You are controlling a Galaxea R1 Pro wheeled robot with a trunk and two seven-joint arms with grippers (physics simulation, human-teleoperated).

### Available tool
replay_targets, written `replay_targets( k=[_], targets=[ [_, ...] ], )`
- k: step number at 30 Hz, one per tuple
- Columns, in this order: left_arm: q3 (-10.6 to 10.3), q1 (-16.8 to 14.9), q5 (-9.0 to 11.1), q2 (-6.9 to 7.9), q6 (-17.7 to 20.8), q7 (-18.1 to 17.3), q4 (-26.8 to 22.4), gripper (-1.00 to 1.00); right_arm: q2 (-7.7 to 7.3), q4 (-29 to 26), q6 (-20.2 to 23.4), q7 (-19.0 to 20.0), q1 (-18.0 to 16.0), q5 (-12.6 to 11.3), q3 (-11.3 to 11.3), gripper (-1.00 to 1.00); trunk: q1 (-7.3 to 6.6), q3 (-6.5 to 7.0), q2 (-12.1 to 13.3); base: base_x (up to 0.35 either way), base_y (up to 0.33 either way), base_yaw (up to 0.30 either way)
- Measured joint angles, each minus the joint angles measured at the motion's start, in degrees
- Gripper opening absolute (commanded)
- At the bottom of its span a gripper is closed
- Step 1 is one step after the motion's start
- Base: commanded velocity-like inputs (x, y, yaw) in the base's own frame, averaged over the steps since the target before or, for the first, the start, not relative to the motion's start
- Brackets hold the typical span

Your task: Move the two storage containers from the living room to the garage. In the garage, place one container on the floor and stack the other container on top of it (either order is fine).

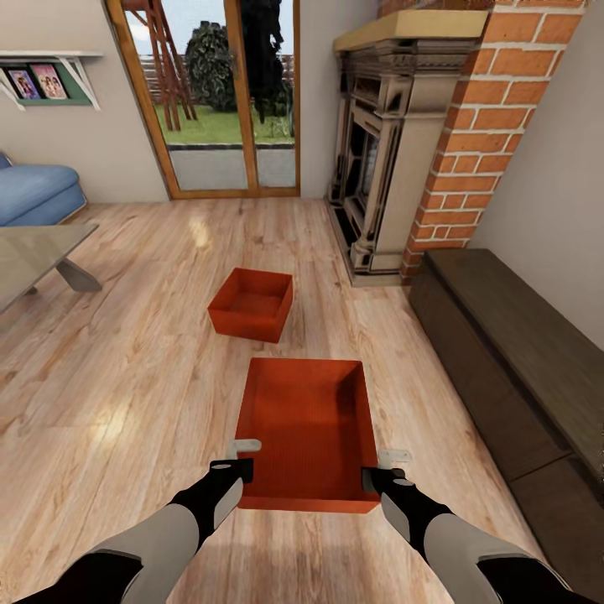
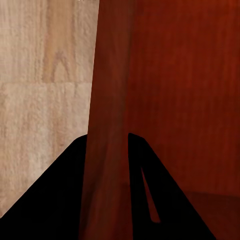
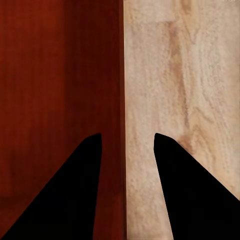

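The near bin (image 1: 309, 432) sits between the two sets of jaws, long axis running away from the robot, held up off the wood-plank floor (image 1: 117, 377) of the living room. The left gripper (image 1: 245, 457) straddles the bin's left wall close to the near corner. The right gripper (image 1: 384, 466) straddles the right wall at the matching point.

Left wrist view: the left wall (image 2: 107, 125) passes between the two dark fingers (image 2: 60, 200), one outside over the planks, one inside over the red bottom. The jaws stand narrowly parted around the wall; actual contact cannot be confirmed.

Right wrist view: the right wall (image 3: 112, 100) runs up the gap just beside the inner finger (image 3: 70, 195), with open space to the outer finger. These jaws are visibly wider than the wall and not clamped on it.

The head view adds what the wrist views lack. The second bin (image 1: 252, 304) lies beyond the jaws, apart from the first, slightly left and turned at an angle. Bare floor shows around both bins.

Obstacles: a long dark bench (image 1: 520, 352) runs along the wall outboard of the right jaws. The brick fireplace (image 1: 394, 159) stands beyond it. A low worktop (image 1: 38, 252) and a blue sofa (image 1: 38, 191) sit well outboard of the left jaws. Glass doors (image 1: 222, 101) close the far wall.
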Motion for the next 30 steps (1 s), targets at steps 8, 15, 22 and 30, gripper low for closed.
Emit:
replay_targets(
  k=[8, 15, 22, 30],
  targets=[
    [-0.01, 0.00, 0.00, -0.01, 0.00, 0.01, 0.00, -1.00, 0.00, 0.00, 0.00, 0.01, 0.00, -0.01, 0.00, -1.00, -1.76, 1.44, 3.21, 0.000, 0.000, 0.000],
    [-0.03, 0.00, 0.04, -0.01, -0.03, 0.02, 0.01, -1.00, -0.01, -0.01, 0.00, 0.03, 0.00, 0.01, -0.01, -1.00, -3.30, 2.69, 6.02, 0.000, 0.000, 0.000],
    [-0.05, 0.01, 0.12, -0.01, -0.03, 0.04, 0.03, -1.00, -0.01, -0.02, 0.06, 0.06, 0.00, 0.06, -0.04, -1.00, -4.83, 3.95, 8.82, 0.000, 0.000, 0.000],
    [-0.03, 0.00, 0.06, 0.02, -0.04, -0.02, 0.01, -1.00, 0.01, -0.01, 0.00, 0.03, 0.00, 0.03, -0.02, -1.00, -6.59, 5.39, 12.03, 0.000, 0.000, 0.000]
  ],
)
